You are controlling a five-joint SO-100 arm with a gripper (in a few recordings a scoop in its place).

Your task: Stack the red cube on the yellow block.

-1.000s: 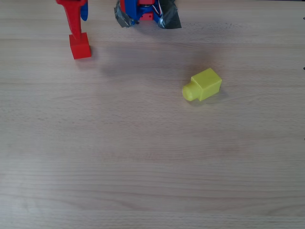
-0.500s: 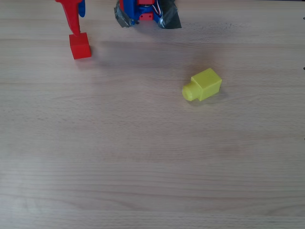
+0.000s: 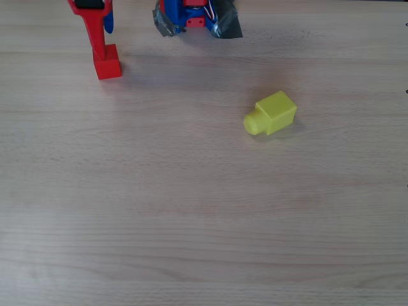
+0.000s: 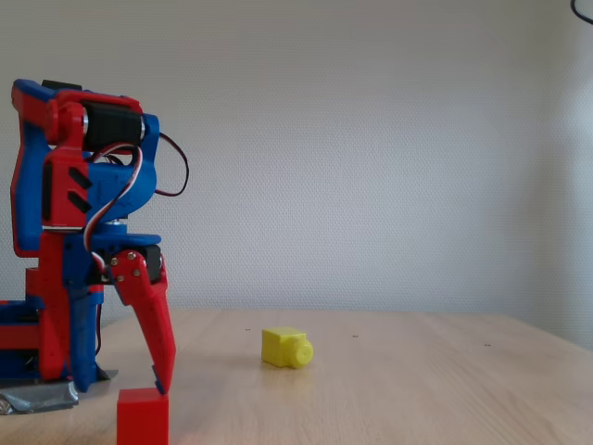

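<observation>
At the left of the fixed view we see our arm [image 4: 79, 241], built of glossy red and blue plastic blocks with black servo bodies set between them. Thin red, white and black cables loop out near its top. Our hand [image 4: 157, 375] has a long, pointed red finger and a blue one. Grey tape [image 3: 167, 24] covers the base.

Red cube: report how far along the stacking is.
Done: nothing stacked. The red cube sits on the table, far from the yellow block. In hand: the gripper is at the cube's top, grasp unclear. Left: grip, lift, carry over, set it on the block.
</observation>
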